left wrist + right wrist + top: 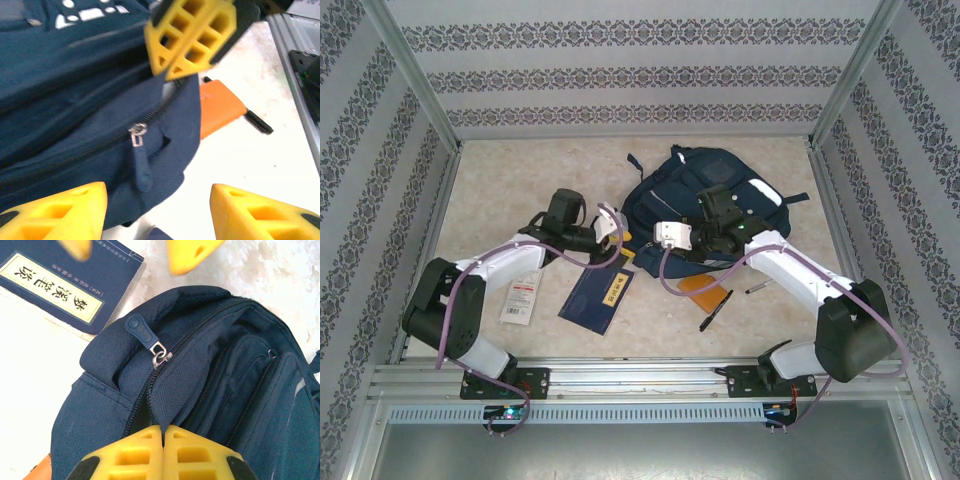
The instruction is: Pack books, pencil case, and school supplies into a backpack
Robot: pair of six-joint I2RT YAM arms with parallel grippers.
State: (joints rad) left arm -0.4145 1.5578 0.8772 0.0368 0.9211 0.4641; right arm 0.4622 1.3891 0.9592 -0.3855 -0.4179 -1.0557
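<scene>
Backpack (720, 195): large, navy-blue, white front patch; flat on the surface (520, 190), beyond both arms. Top opening unzipped and gaping toward the near edge, with the zip pull (142, 332) hanging at the lip.

Right jaws: closed tight on a fold of backpack fabric at the edge of the opening. Yellow fingers (145, 452) pressed together, cloth pinched between.

Left jaws: spread wide, holding nothing. Poised just in front of the backpack's opening, facing the zip pull, with one yellow finger (65, 210) to either side of the wrist view.

Booklet (600, 295): thin, dark navy, pale-yellow label strip on cover. Flat on the surface just beside the backpack's lip, below the left wrist; contact with the fabric impossible to tell.

Packet (520, 298): white, oblong, red print. Flat on the surface left of the booklet, beside the left arm.

Orange rectangle (705, 285): flat on the surface, partly hidden by the backpack's near edge.

Black pen (715, 310): slim, on the surface just near-side of the orange rectangle, right of the booklet.
</scene>
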